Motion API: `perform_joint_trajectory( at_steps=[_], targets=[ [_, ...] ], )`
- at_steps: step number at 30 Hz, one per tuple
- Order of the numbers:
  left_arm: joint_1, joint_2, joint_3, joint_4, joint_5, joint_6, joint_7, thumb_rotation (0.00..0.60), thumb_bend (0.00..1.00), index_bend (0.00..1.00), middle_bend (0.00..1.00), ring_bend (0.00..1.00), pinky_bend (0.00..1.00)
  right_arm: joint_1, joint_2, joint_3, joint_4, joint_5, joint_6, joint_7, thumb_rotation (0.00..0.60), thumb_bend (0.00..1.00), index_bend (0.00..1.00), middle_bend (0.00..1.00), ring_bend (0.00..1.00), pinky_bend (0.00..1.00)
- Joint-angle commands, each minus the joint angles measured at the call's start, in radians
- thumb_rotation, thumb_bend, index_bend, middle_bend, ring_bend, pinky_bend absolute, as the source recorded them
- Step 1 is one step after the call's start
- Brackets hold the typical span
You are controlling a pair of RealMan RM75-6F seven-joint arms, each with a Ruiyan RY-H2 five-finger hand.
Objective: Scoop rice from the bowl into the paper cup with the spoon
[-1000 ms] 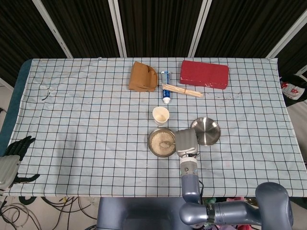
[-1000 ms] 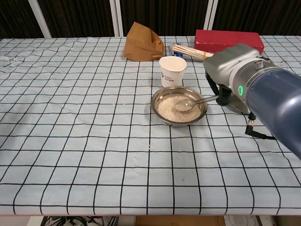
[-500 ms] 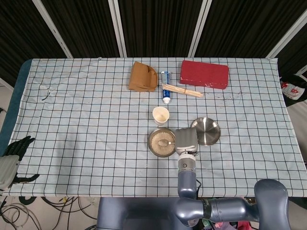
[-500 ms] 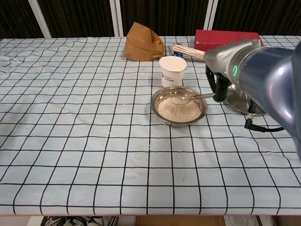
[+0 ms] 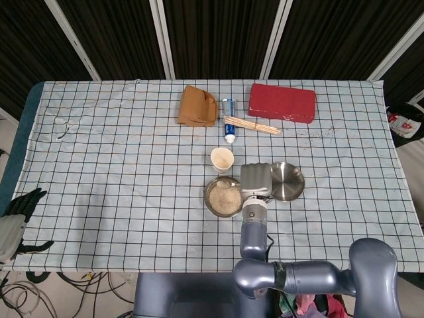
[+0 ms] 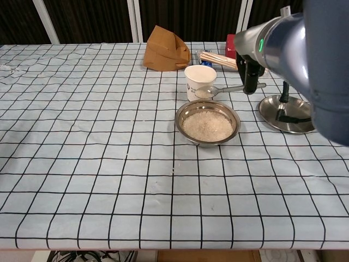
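**Loaded spoon held short of the cup: spill risk**

The spoon (image 6: 218, 89) is pinched by the right robot hand (image 6: 252, 71), its rice-filled tip in front of the paper cup (image 6: 199, 82), above the far rim of the bowl (image 6: 208, 122). If it is tipped too early, grains could be dropped onto the worktop (image 6: 82, 164); a low swing could knock the cup over. The fingers are largely hidden by the wrist. The left robot hand (image 5: 14, 222) is cut off at the edge, fingers spread, holding nothing.
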Motion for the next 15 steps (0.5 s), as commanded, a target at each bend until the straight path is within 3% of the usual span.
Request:
perform_joint_trajectory(
  at_steps=[1,8,15],
  targets=[
    [-0.001,0.0,0.001,-0.002,-0.002,-0.003,0.001,0.6,0.03,0.0,0.0,0.0,0.0,0.025,0.015,0.021,0.022,0.016,-0.011,-0.003,0.6,0.49,0.66,1.0,1.0,1.0],
    [-0.003,0.005,0.002,-0.011,-0.009,-0.014,-0.003,0.6,0.03,0.0,0.0,0.0,0.0,0.081,0.045,0.055,0.106,0.039,-0.057,0.003,0.6,0.49,0.66,1.0,1.0,1.0],
    [-0.006,0.009,-0.001,-0.016,-0.017,-0.022,-0.01,0.6,0.03,0.0,0.0,0.0,0.0,0.106,0.051,0.041,0.208,0.049,-0.116,0.039,0.6,0.49,0.66,1.0,1.0,1.0]
  ],
)
